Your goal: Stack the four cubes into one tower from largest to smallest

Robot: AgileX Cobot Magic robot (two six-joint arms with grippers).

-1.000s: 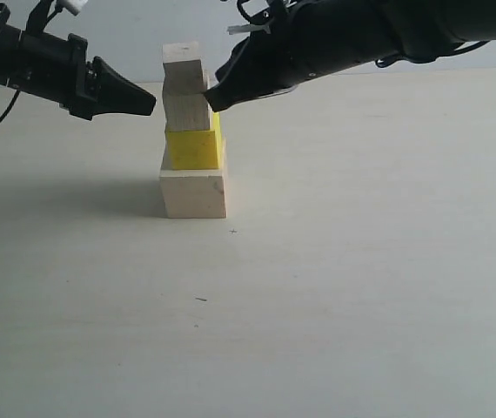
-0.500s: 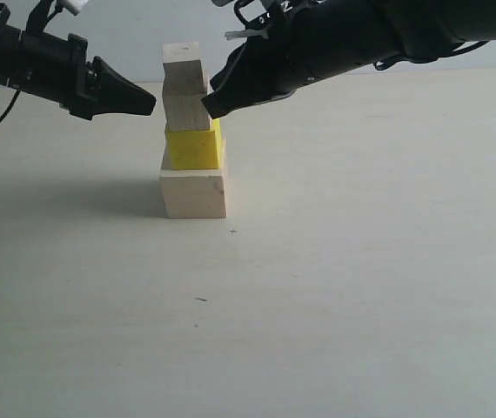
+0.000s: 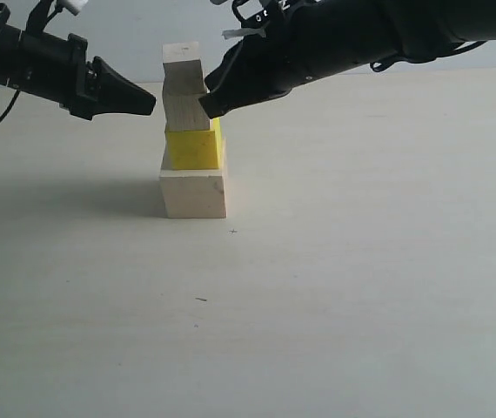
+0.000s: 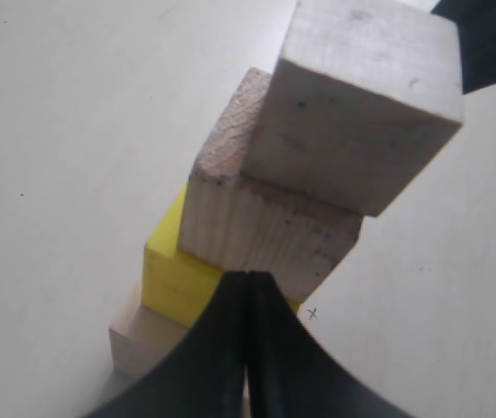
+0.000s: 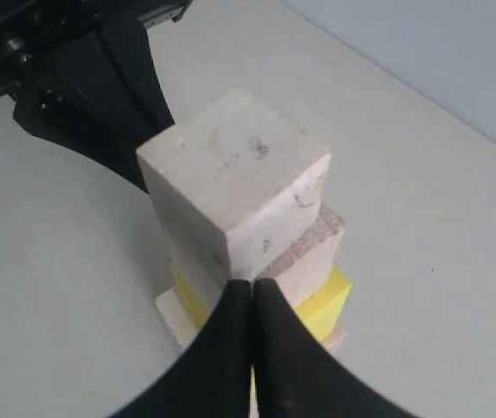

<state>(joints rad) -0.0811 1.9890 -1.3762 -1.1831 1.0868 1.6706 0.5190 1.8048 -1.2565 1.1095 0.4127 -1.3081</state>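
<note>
Sliding slightly further in than a second ago, the right gripper point(image 3: 203, 106), its jaws pressed together on nothing, has its tip at the medium cube point(image 3: 184, 111), apparently touching it. On the table point(image 3: 361, 287) stands the tower: large cube point(image 3: 193, 193), yellow cube point(image 3: 192, 149), medium cube, then small cube point(image 3: 182, 63), the upper two sitting off-centre. The left gripper point(image 3: 148, 102), likewise closed and empty, hovers just beside the tower, apart from it. Stacking looks done; seemingly only straightening and withdrawing remain
</note>
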